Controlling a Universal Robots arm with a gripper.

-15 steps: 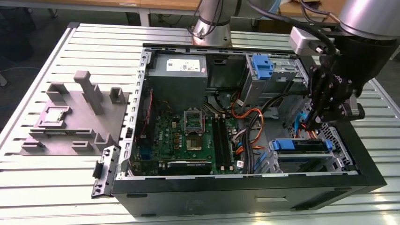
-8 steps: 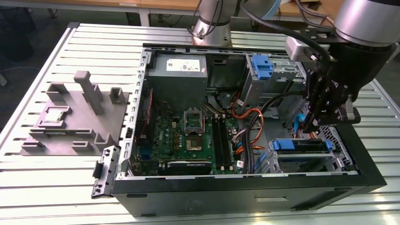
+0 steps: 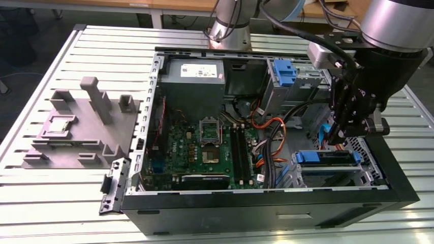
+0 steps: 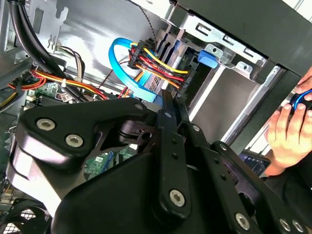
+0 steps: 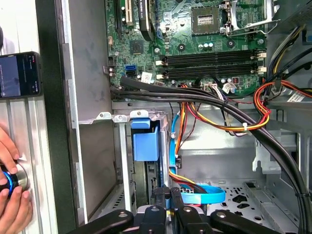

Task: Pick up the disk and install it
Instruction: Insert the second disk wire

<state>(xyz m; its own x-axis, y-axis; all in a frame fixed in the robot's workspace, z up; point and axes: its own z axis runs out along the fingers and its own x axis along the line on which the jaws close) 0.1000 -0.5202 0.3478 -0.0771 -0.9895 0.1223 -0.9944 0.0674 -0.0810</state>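
Note:
The disk (image 3: 328,157), grey with blue side rails, lies in the drive bay at the near corner of the open computer case (image 3: 271,201), on the exterior view's right. In the first wrist view its blue rail tab (image 5: 145,141) stands in the bay slot. The second wrist view has the disk (image 4: 165,73) edge-on, with red, yellow and black wires and a blue cable at its end. My gripper (image 3: 346,129) hangs just above the bay. Its thin fingers are nearly closed in both wrist views, and seem to hold the blue cable's end between them (image 4: 168,96) (image 5: 168,192).
A tall blue bracket (image 3: 285,71) stands in the far bay. The motherboard (image 3: 203,147) and orange and black cables (image 3: 271,137) fill the case's middle. A grey fixture (image 3: 81,127) holding a small square chip (image 3: 60,123) sits left of the case. A person's hand (image 5: 12,195) rests beside a phone (image 5: 19,73).

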